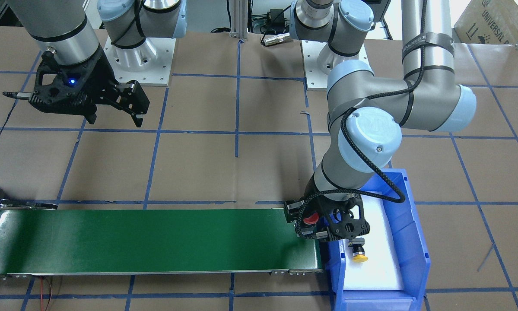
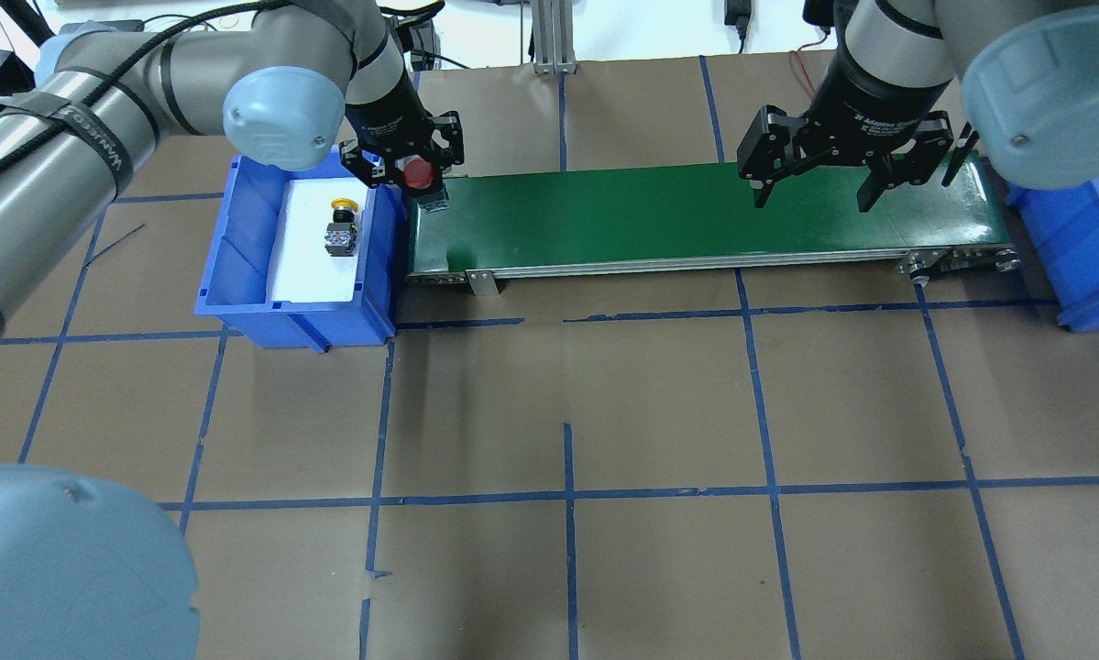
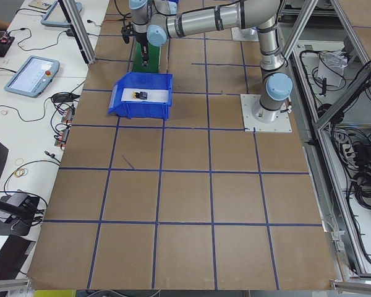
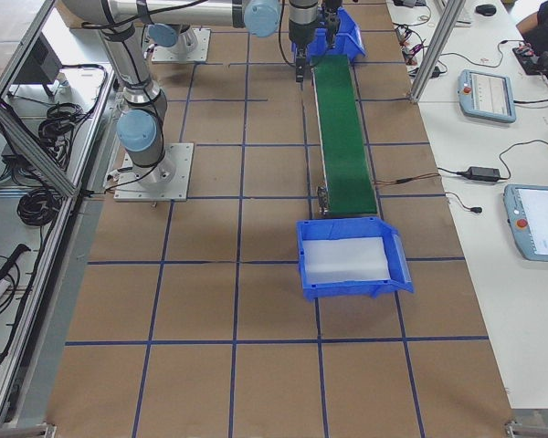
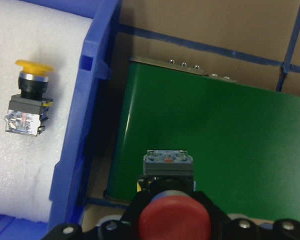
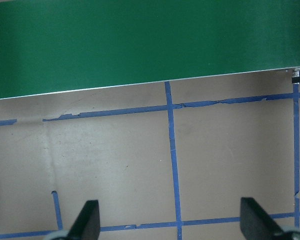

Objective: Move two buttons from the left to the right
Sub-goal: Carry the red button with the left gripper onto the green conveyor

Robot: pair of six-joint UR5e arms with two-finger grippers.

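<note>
The left gripper (image 2: 421, 179) is closed on the red button (image 5: 174, 224), gripping it around the neck below the mushroom cap. The black-grey body points away from the wrist camera. The button is over the left end of the green conveyor belt (image 2: 696, 215), just beside the wall of the blue bin (image 2: 237, 238). The body does not touch the belt.

The yellow button (image 5: 29, 97) lies on its side on the white foam pad (image 2: 306, 266) inside that bin, apart from the gripper.

The right gripper (image 2: 815, 203) has its jaws spread wide and holds nothing. It hangs above the brown table paper (image 6: 115, 165) on the robot's side of the belt, toward the belt's right end. A second blue bin (image 2: 1090, 247) stands at that end.
</note>
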